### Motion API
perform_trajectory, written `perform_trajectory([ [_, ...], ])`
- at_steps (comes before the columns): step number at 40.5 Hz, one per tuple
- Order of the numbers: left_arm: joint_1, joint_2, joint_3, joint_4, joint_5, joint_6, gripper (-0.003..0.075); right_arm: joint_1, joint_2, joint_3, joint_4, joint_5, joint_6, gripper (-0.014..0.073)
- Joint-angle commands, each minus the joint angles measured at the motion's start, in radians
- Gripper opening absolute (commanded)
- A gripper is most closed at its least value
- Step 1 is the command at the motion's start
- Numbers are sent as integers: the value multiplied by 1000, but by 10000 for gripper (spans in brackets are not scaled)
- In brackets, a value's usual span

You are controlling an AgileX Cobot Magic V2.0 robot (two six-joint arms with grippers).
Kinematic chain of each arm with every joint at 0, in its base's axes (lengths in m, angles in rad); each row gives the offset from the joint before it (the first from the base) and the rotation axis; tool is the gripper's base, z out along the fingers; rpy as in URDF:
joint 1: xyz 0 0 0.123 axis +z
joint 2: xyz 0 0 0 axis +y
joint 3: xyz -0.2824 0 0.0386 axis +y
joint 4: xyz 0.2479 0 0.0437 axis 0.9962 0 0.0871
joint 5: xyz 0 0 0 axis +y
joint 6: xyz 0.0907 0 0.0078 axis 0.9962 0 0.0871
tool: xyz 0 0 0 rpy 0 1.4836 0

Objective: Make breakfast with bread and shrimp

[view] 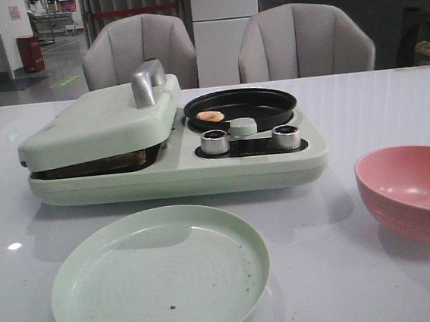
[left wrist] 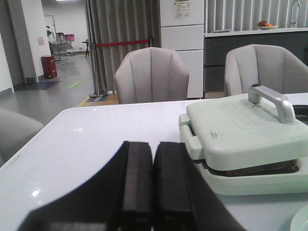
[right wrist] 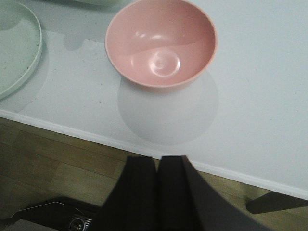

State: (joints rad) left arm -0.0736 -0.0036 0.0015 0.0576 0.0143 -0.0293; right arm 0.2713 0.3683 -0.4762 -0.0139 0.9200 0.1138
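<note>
**Breakfast maker shut on the worktop, one shrimp in the pan**

On the white worktop one pale green breakfast maker stands at the centre-left. Its left half is a sandwich press with the hinged lid down, topped by one silver handle. In the dark slit under the lid a brownish edge shows, likely the bread, though slices cannot be counted there; the lid covers all access from above. To the right sits one round black frying pan, and in it lies a single orange-pink shrimp, near the pan's left front rim. Just in front of the pan stand two silver knobs, with the pan's one green stub handle between them.

Nearer the front edge, one empty green plate with a few dark specks lies before the press. Well to the right is one pink bowl, also empty.

Two grey chairs stand behind the worktop.

The left pincer hovers over the worktop left of the press, fingers pressed together, holding nothing. The right pincer hangs past the front edge, near the bowl, likewise closed and empty.
</note>
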Motion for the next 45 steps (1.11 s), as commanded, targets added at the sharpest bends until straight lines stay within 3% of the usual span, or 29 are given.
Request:
perform_trajectory([
  [1,-6,-19,31,-2,-91,-12,101,-5,-16,-27,-37,-73,-27,15],
  [7,-6,-19,31,-2,-91,-12,101,-10,-92,-27,-134,-194,-31,15],
  [14,-6,-19,31,-2,-91,-12,101,-107,-183,5,-142,-344,-31,15],
  [28,-6,-19,31,-2,-91,-12,101,-192,-394,330,-125,-688,-31,15],
  [38,-6,-19,31,-2,-91,-12,101,-223,-399,485,-123,-920,-30,15],
  [45,-6,-19,31,-2,-91,-12,101,-224,-399,483,-123,-920,-30,15],
])
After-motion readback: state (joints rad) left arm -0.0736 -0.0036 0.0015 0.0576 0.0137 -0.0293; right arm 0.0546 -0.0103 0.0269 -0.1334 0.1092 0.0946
